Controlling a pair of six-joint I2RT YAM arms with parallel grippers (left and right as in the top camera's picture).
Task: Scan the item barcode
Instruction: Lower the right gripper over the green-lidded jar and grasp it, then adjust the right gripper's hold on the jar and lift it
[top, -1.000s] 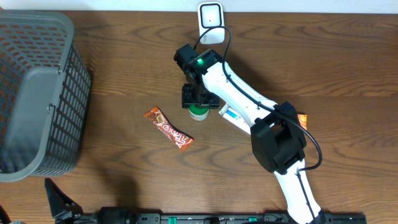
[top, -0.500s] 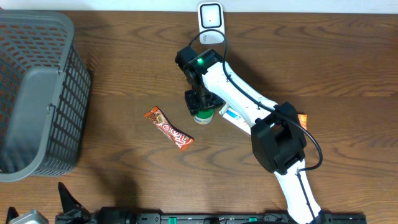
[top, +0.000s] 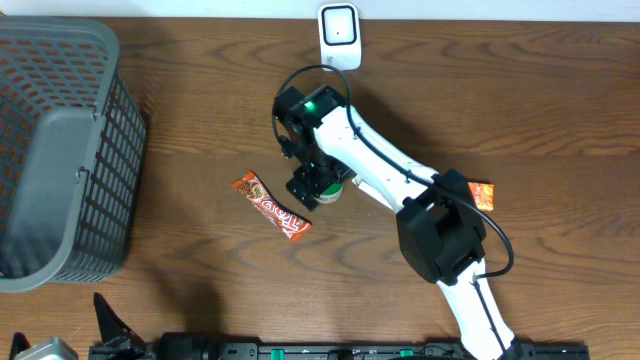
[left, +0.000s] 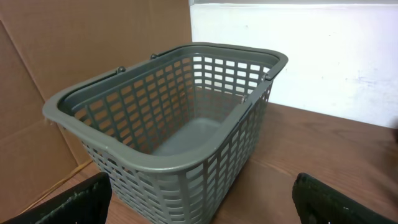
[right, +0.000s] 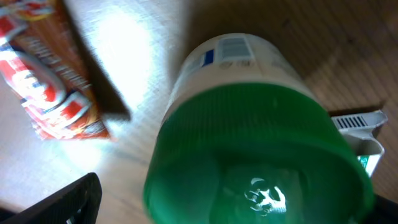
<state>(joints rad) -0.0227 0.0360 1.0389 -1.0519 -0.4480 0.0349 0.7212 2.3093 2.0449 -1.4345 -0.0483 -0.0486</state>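
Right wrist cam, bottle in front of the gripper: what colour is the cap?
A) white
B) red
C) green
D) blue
C: in the right wrist view the bottle has a green cap on top of a white body.

A grey basket (top: 55, 150) is seen at the left edge of the table (top: 560, 100), and a white scanner (top: 339, 37) is set at the middle of the far edge. Near the table's centre the right gripper (top: 310, 187) is held over a green-capped bottle (top: 336, 190). The bottle is mostly covered, so contact cannot be made out. An orange snack bar (top: 271, 207) is laid just left of it, apart.
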